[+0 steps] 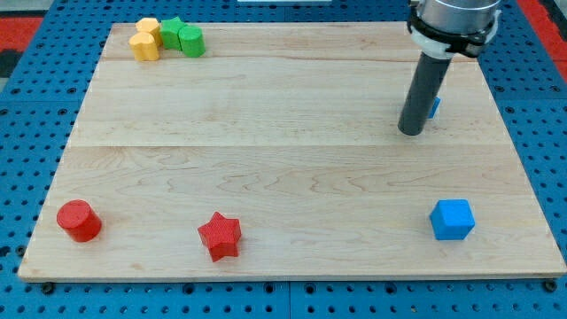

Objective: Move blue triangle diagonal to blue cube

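Observation:
The blue cube (453,219) sits near the view's bottom right of the wooden board (266,151). The blue triangle (434,107) is at the right, mostly hidden behind my dark rod; only a small blue sliver shows at the rod's right side. My tip (411,130) rests on the board just left of and below that sliver, touching or nearly touching the triangle. The triangle lies well above the cube, slightly to its left.
A yellow block pair (146,40) and a green star (171,33) with a green cylinder (190,41) cluster at the top left. A red cylinder (79,221) and a red star (220,235) lie along the bottom. Blue pegboard surrounds the board.

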